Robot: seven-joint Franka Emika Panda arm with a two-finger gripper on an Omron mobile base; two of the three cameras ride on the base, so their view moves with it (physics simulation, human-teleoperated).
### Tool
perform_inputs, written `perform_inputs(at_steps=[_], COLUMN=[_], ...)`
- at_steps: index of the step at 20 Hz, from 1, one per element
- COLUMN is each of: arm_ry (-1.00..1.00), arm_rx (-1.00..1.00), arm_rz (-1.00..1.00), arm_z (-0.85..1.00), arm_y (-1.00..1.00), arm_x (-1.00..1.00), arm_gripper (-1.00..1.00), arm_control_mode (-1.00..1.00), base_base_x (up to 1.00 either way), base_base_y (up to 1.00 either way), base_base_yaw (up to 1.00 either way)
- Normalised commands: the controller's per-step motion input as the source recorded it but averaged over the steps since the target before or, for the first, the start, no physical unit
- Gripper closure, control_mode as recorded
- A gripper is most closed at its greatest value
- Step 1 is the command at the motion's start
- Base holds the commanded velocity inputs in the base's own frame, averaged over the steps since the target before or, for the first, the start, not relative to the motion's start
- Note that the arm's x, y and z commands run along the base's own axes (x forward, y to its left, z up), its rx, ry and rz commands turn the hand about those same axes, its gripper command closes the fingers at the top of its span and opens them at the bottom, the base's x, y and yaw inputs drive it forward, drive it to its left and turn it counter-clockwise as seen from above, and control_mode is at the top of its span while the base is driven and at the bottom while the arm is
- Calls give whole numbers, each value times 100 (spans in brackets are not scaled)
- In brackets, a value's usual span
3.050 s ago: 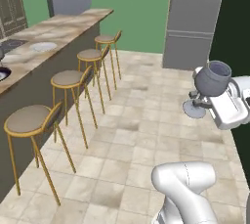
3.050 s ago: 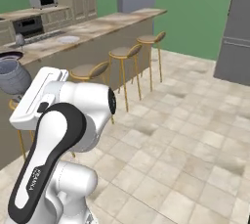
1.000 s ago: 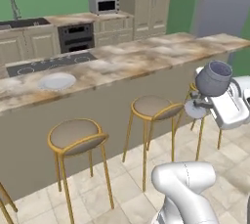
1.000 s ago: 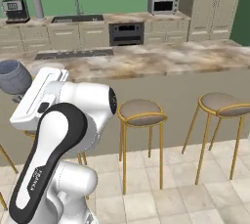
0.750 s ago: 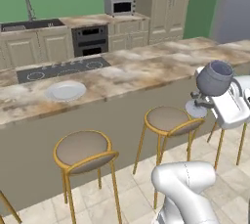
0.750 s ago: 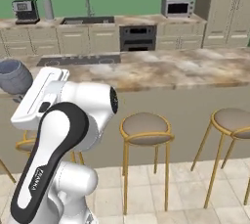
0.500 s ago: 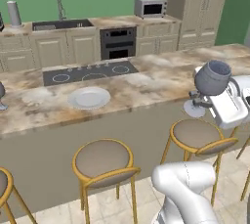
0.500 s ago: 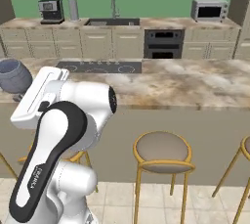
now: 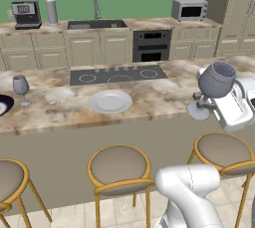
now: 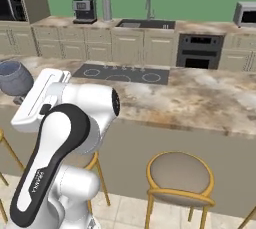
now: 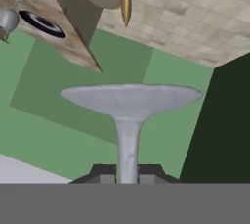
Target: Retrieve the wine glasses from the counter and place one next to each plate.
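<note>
The gripper (image 11: pixel 128 173) clamps the stem of a wine glass (image 9: pixel 215 83) in front of the marbled island top (image 9: pixel 60 103), where a pale plate (image 9: pixel 110 101) and second glass (image 9: pixel 21 87) stand.

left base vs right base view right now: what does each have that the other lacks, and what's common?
Left base view alone: the pale plate on the island, a second wine glass standing beside the dark plate at the left edge, and the held glass's stem and foot at the gripper.
Right base view alone: a bare stretch of island right of the cooktop.
Both: the held wine glass gripped by its stem, the cooktop, the sink, the coffee machine, the wall oven, the stools.
</note>
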Motion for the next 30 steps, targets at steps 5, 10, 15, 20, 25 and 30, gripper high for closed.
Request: perform_inputs(at_steps=[5, 10, 15, 20, 25, 30], arm_ry=[0, 0, 0, 0, 9, 21], arm_rx=[0, 0, 0, 0, 2, 0], arm_rz=[0, 0, 0, 0, 11, 0], arm_z=[0, 0, 0, 0, -7, -5], arm_y=[0, 0, 0, 0, -40, -33], arm_x=[0, 0, 0, 0, 73, 100], arm_gripper=[100, 100, 100, 100, 100, 100], arm_control_mode=[100, 100, 100, 100, -100, -100], base_base_x=[81, 87, 61, 76, 16, 0], base_base_y=[-10, -29, -54, -83, -17, 0], base_base_yaw=[23, 32, 51, 30, 5, 0])
